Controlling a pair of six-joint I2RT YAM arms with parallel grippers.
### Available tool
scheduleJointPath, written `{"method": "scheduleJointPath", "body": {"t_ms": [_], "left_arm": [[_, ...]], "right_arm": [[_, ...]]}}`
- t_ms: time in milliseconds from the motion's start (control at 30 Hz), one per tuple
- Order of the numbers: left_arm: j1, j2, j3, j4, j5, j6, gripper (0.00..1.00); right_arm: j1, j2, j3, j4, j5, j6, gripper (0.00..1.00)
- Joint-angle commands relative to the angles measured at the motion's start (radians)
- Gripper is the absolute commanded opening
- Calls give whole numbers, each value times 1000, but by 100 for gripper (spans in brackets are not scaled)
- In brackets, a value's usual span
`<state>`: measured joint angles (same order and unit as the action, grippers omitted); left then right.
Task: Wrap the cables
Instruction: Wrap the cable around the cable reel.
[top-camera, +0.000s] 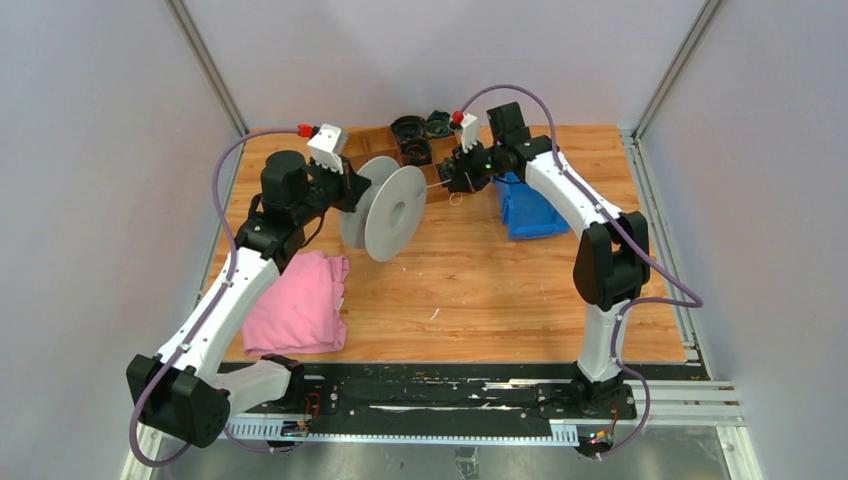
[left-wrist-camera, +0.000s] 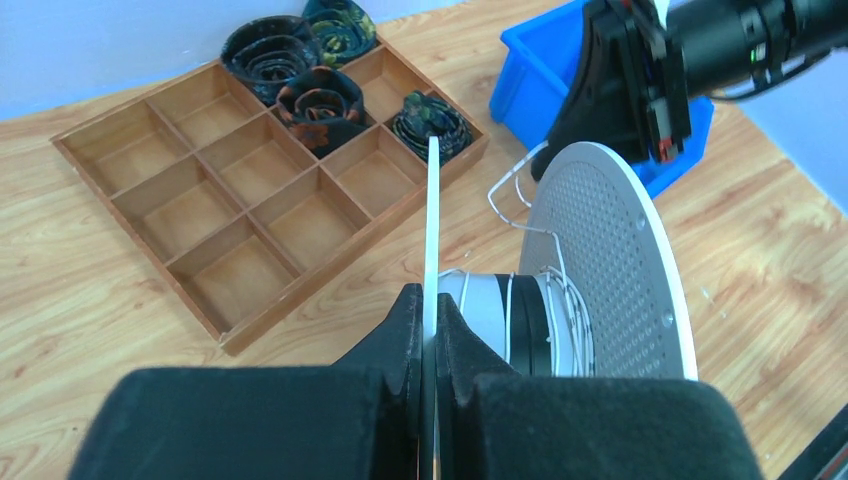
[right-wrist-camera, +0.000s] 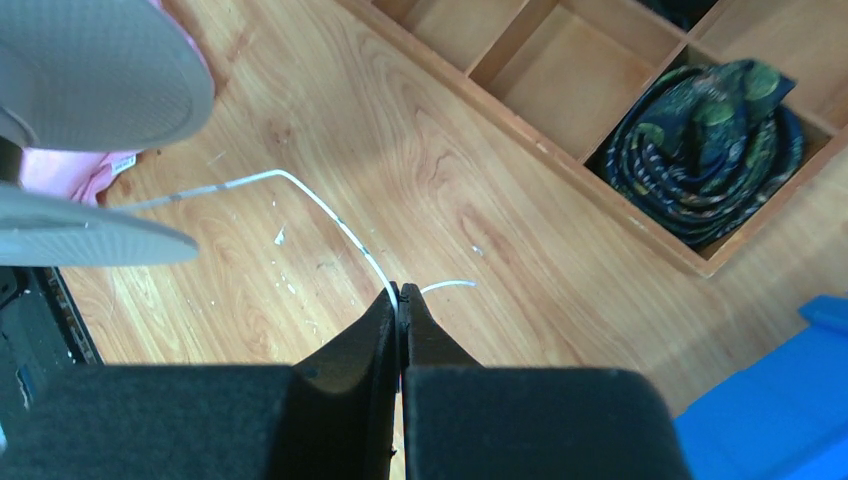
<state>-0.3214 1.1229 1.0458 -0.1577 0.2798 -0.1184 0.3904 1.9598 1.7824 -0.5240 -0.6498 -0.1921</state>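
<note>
A white spool (top-camera: 395, 212) is held on edge above the table. My left gripper (left-wrist-camera: 432, 300) is shut on the rim of its near flange (left-wrist-camera: 433, 220). A few turns of thin white cable (left-wrist-camera: 560, 300) lie round the hub beside the perforated far flange (left-wrist-camera: 610, 270). From the spool the cable (right-wrist-camera: 320, 205) runs in an arc to my right gripper (right-wrist-camera: 400, 292), which is shut on it, with a short free end (right-wrist-camera: 450, 285) sticking out. In the top view the right gripper (top-camera: 452, 180) sits just right of the spool.
A wooden compartment tray (left-wrist-camera: 340, 270) with dark coiled bundles (left-wrist-camera: 318, 105) stands at the back. A blue bin (top-camera: 528, 208) lies under the right arm. A pink cloth (top-camera: 300, 305) lies at the front left.
</note>
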Motion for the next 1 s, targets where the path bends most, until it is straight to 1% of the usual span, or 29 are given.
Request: {"method": "scheduleJointPath", "body": {"t_ms": [0, 267, 367, 667, 967], "left_arm": [[34, -13, 68, 83, -10, -110, 0], [53, 11, 84, 96, -7, -235, 0], [54, 18, 94, 86, -31, -274, 0], [70, 46, 153, -50, -222, -375, 0], [73, 62, 181, -124, -398, -389, 0]], "right_arm": [[-13, -32, -45, 34, -49, -29, 1], [13, -25, -105, 83, -111, 25, 1], [31, -28, -132, 121, -133, 65, 1], [122, -79, -294, 312, -149, 217, 1], [208, -124, -387, 425, -128, 288, 1]]}}
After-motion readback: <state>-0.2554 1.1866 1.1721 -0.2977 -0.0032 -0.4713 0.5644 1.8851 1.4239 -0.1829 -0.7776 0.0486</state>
